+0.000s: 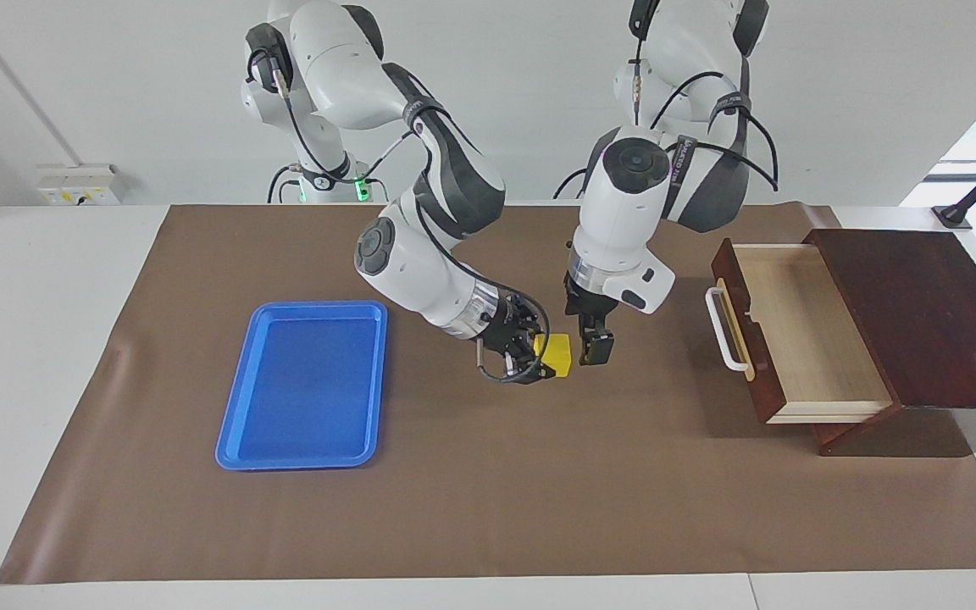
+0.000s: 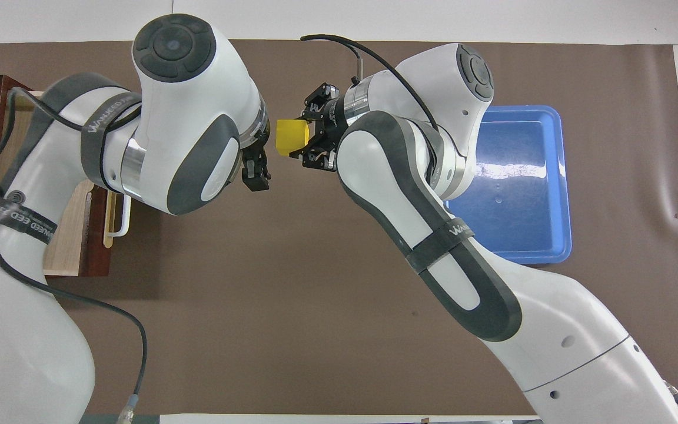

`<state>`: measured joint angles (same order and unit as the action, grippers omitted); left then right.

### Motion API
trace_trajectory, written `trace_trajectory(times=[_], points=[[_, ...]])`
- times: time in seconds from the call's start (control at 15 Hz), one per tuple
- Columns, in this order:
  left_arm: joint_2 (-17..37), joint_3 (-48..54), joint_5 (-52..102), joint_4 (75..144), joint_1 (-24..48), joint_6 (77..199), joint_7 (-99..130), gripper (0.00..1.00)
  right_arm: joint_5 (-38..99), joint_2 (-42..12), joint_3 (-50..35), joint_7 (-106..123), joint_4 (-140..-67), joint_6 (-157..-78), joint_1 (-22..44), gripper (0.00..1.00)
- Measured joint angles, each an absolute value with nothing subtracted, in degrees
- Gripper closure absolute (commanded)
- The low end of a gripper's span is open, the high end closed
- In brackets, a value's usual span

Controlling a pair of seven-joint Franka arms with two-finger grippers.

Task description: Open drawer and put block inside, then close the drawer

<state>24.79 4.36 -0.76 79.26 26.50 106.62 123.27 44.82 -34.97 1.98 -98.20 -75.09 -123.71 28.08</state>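
Observation:
My right gripper (image 1: 541,357) is shut on the yellow block (image 1: 556,353) and holds it sideways over the middle of the brown mat. It also shows in the overhead view (image 2: 302,138), with the block (image 2: 290,137) sticking out toward the left arm. My left gripper (image 1: 595,343) points down just beside the block, apart from it, and also shows in the overhead view (image 2: 255,172). The drawer (image 1: 801,330) stands pulled open and empty inside, its white handle (image 1: 719,330) facing the grippers. In the overhead view the drawer (image 2: 71,235) is mostly hidden by the left arm.
The dark cabinet (image 1: 920,313) sits at the left arm's end of the table. A flat blue tray (image 1: 306,385), empty, lies toward the right arm's end and also shows in the overhead view (image 2: 521,176). The brown mat (image 1: 488,491) covers the table.

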Motion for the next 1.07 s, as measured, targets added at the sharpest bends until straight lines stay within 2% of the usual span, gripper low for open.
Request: trace_trajectory(times=[0.73,1.0,1.07], points=[[29.41,2.26,-0.88,73.09,29.06,107.41,125.56,0.00,46.06,-35.21,2.02,-98.23,-75.14,-124.92,28.10,1.00],[29.42,2.05,-1.30,73.07,30.41,107.40,125.58,0.16,46.06,-35.34,2.01,-98.25,-75.39,-125.30,28.12,1.00],[29.42,1.96,-1.72,73.05,30.43,107.47,125.58,0.17,46.06,-35.36,1.96,-98.25,-75.62,-125.46,28.18,1.00]])
